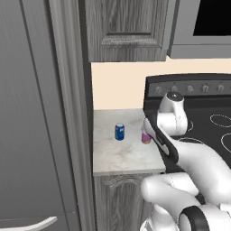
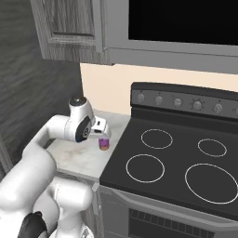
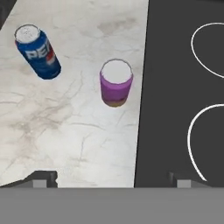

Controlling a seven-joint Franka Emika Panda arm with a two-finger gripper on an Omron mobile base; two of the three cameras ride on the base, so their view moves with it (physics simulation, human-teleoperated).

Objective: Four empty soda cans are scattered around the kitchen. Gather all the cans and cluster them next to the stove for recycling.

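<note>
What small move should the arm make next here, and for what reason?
Probably lift the open gripper straight up and away. The purple can and the blue can already stand upright on the counter beside the stove, and the gripper holds nothing.

You're losing at most the right edge of the purple can (image 1: 145, 138) behind the arm in the left base view. The blue can (image 3: 38, 52) shows just part of its white lettering. The stove (image 2: 186, 162) runs off the right edge.
</note>
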